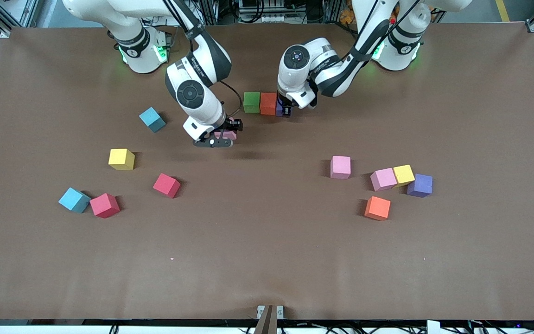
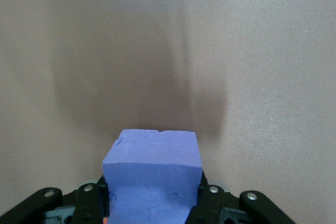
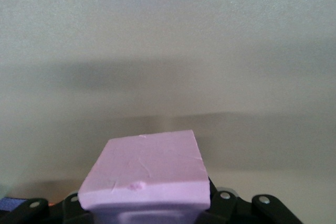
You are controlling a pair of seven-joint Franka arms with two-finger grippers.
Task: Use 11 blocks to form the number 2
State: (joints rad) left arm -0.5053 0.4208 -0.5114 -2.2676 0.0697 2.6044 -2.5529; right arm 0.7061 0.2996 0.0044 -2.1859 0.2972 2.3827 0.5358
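Both arms reach low over the table, left gripper [image 1: 287, 110] and right gripper [image 1: 224, 135] clamped.

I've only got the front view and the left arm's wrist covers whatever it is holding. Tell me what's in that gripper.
Observer: The left wrist view shows the left gripper shut on a purple block.
Operator: Give me its position in the row.
Observer: It sits at the end of the row, beside the orange block, which is next to the green block.
Operator: Now report the right arm.
Observer: The right wrist view shows the right gripper shut on a pink block with a marked top face, raised over bare table.
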